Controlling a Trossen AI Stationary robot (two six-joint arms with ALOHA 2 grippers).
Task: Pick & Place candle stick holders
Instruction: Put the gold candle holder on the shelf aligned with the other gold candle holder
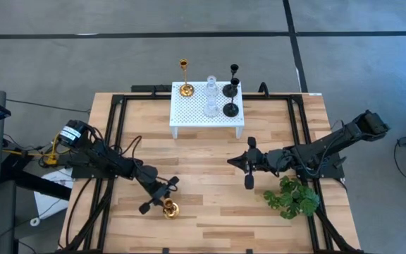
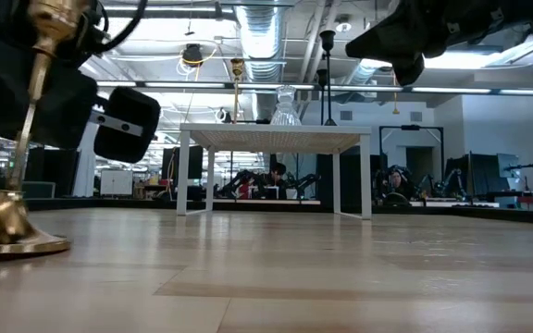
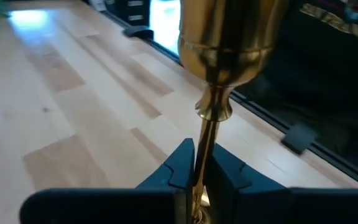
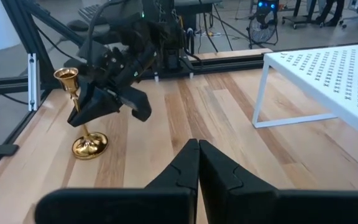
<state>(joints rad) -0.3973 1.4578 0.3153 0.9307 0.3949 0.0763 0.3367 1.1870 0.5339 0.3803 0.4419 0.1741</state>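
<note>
A shiny gold candle stick holder [image 4: 79,112] stands near the table's near-left corner, with my left gripper [image 1: 163,200] shut on its thin stem; its cup [image 3: 229,37] rises above the fingers. Another gold holder [image 1: 185,88], two clear glass ones [image 1: 210,108] and two black ones [image 1: 230,109] stand by their bases on the white perforated platform [image 1: 189,116] at the far middle. My right gripper [image 4: 198,163] hovers shut over the table's right middle, holding nothing. My left gripper pinches the gold holder's stem [image 3: 202,163] between its two fingers, below the knob under the cup. The fingers come nearly level from the table's left side and lie across the stem. The holder leans slightly, and its round base [image 4: 90,147] rests on the table.
A green leafy plant [image 1: 291,196] sits at the near right, beside the right arm. Black frame rails [image 1: 111,141] run along the table's edges. Bare wood lies between the two grippers and in front of the platform [image 2: 276,137].
</note>
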